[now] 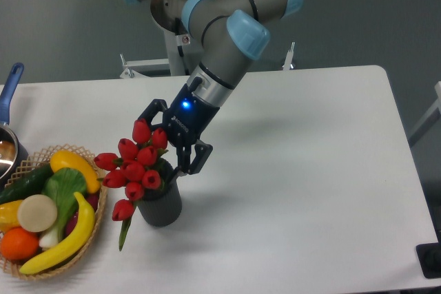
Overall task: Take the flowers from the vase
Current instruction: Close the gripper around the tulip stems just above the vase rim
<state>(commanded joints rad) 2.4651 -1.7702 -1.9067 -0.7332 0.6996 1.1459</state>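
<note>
While only one fixed camera is looking down at the white table [310,191], it is showing the whole scene clearly. Near the left front of the table, the vase [161,202] is standing upright, a small dark ribbed cylinder, and the flowers [136,163] are sitting in its mouth, their red buds spreading wider than the vase, with one bud and a green leaf drooping down its left side. Reaching in from above and behind, the arm is tilting the gripper [171,148] down toward the bunch from the upper right. Its two fingers are standing apart with nothing held; one is showing just above the topmost buds, the other just right of them near the vase rim, though whether either is touching a bud is too close to tell. By their look, the flowers are probably light, with soft buds and bendable stems, so squeezing the heads is likely to let them slip or splay. Closing on the gathered stems just above the vase mouth seems the surer hold, and the light vase may lift or tip as the stems are drawn upward. Just left of the vase, a wicker basket [93,239] of plastic fruit is sitting, and a pot with a blue handle [9,84] is peeking in at the left edge.
</note>
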